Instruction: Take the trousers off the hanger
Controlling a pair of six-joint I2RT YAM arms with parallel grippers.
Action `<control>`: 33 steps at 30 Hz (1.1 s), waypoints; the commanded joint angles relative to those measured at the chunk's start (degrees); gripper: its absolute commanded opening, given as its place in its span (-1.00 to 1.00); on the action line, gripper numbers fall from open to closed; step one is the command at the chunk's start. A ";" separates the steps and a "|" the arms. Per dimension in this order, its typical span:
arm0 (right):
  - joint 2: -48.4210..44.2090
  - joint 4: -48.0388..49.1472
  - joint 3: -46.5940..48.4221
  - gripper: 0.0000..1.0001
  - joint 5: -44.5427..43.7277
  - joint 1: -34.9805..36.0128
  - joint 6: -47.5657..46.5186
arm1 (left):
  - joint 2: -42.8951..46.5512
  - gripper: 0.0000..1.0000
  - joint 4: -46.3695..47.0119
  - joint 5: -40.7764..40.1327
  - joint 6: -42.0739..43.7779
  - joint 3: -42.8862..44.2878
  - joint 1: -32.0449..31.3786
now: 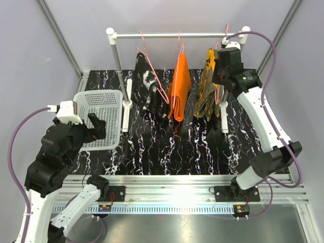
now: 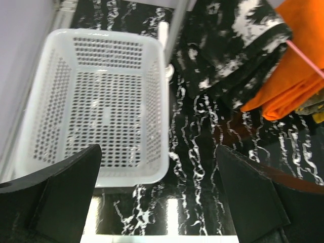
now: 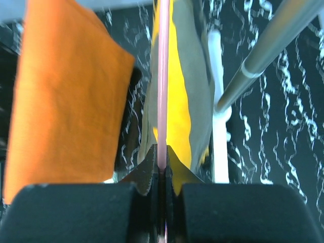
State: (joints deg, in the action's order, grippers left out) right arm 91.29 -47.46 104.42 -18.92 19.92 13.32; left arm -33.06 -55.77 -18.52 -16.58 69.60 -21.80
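Camouflage trousers hang on pink hanger; your right gripper clamps its wire, likely for lifting off; left gripper wide, empty, over basket.

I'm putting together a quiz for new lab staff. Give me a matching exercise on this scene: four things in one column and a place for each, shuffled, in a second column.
Things
1. black and white trousers
2. orange trousers
3. camouflage trousers
4. white basket

Places
A. hanging in the middle of the rail
B. on the table, far left
C. hanging nearest the right hand
D. hanging at the left end of the row

Pairs: 1-D, 2-A, 3-C, 4-B
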 commanded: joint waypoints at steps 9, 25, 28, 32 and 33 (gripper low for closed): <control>-7.96 18.02 4.21 -1.00 3.10 -1.20 -3.91 | -3.41 0.98 16.38 22.65 -0.56 -1.57 -0.26; -17.53 21.53 2.02 -1.00 10.56 -1.11 -5.50 | -16.41 0.98 31.24 21.46 -0.74 5.36 -13.23; -21.13 20.49 -0.52 -1.00 11.79 -1.20 -4.45 | -21.15 0.98 35.01 14.61 1.63 8.61 -22.80; -25.27 17.15 -2.20 -1.00 14.78 -1.11 -1.72 | -29.94 0.98 38.18 7.72 7.86 14.32 -34.43; -26.85 16.27 -2.73 -1.00 15.31 -1.29 -1.29 | -31.52 0.98 38.62 6.76 10.14 15.55 -36.27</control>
State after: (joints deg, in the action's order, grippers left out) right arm 69.93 -39.31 100.68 -6.61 18.94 9.96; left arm -60.82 -24.29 -4.62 -12.82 80.90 -53.19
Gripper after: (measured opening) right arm 0.044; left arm 0.987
